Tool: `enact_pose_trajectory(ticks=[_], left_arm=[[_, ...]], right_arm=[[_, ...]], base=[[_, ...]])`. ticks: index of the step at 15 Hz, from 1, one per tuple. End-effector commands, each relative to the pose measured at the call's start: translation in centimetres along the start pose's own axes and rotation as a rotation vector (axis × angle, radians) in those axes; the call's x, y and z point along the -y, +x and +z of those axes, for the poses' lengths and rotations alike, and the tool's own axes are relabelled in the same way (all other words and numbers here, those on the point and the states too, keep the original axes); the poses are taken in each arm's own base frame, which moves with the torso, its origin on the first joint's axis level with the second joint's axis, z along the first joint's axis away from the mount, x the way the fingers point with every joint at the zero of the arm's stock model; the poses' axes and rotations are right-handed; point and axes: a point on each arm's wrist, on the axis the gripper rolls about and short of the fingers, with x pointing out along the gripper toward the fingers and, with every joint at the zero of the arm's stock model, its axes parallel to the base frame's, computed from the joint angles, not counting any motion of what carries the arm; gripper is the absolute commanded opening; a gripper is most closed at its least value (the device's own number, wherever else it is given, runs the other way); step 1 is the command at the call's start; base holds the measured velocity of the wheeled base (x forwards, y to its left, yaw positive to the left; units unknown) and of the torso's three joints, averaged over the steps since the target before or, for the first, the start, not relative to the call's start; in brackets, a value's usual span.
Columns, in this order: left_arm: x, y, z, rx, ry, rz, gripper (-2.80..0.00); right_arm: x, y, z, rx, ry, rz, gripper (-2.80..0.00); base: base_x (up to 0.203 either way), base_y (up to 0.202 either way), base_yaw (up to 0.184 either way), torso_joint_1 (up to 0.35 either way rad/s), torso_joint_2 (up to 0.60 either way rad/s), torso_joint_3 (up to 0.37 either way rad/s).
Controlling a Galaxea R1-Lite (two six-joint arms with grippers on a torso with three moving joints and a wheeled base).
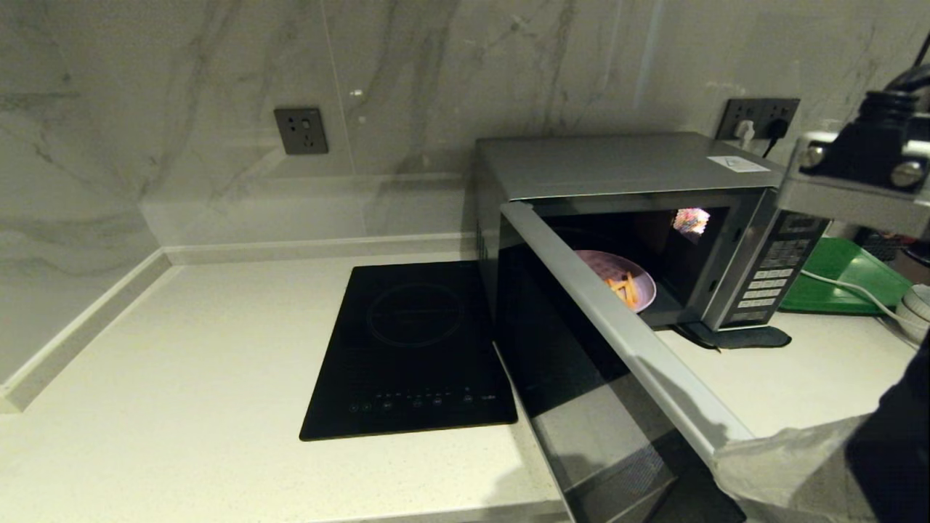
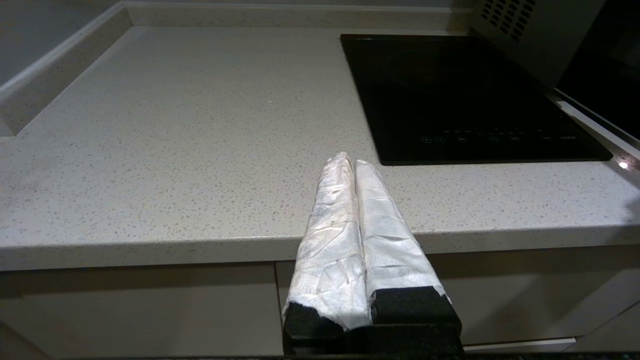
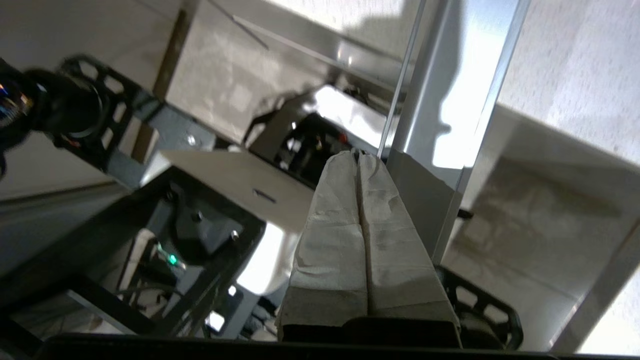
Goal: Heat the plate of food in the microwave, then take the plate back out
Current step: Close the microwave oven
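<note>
Microwave [image 1: 625, 174] sits on the pale speckled counter [image 1: 182, 378], back against the marble wall, door [image 1: 581, 349] swung wide open toward the robot. The door's silver edge strip runs diagonally down to the lower right of the head view. Plate of food [image 1: 617, 280] is inside the cavity, on the floor of the oven near the front opening; lavender plate, a few orange-yellow sticks lying on its near side. Part of the plate is hidden behind the door's top edge. Button panel [image 1: 770, 272] is on the oven's right side. Right gripper [image 3: 358, 156]: white-wrapped fingers pressed together, nothing between them, tips right at the outer end of the door's silver strip; whether they touch it I cannot tell. In the head view that gripper shows as a pale wrapped shape at the lower right, by the door's free corner. Left gripper [image 2: 349, 159]: fingers likewise closed against each other, empty, hanging in front of the counter's front edge, well apart from the microwave. Black induction cooktop [image 1: 414, 349] lies flat just left of the oven. Green tray [image 1: 843, 280] lies to the oven's right, a white cable [image 1: 850, 287] crossing it. Two wall sockets on the marble, one [image 1: 301, 131] left, one [image 1: 759, 120] behind the oven with plugs in.
</note>
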Motion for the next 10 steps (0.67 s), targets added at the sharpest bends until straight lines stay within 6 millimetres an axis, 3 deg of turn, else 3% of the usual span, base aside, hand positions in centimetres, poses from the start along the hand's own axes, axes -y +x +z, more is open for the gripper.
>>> enact_pose_trajectory(ticks=[1, 10], left_arm=[[0.0, 0.0, 0.0, -0.001, -0.001, 0.001, -2.80], [0.0, 0.0, 0.0, -0.001, -0.001, 0.000, -2.80]], right_arm=[[-0.4, 0.6, -0.5, -0.072, -0.014, -0.011, -2.80], [-0.3, 2.5, -1.1, -0.157, 0.042, -0.115, -2.80]], base=[[0.000, 0.000, 0.000, 0.000, 0.00, 0.000], [0.000, 0.000, 0.000, 0.000, 0.00, 0.000]])
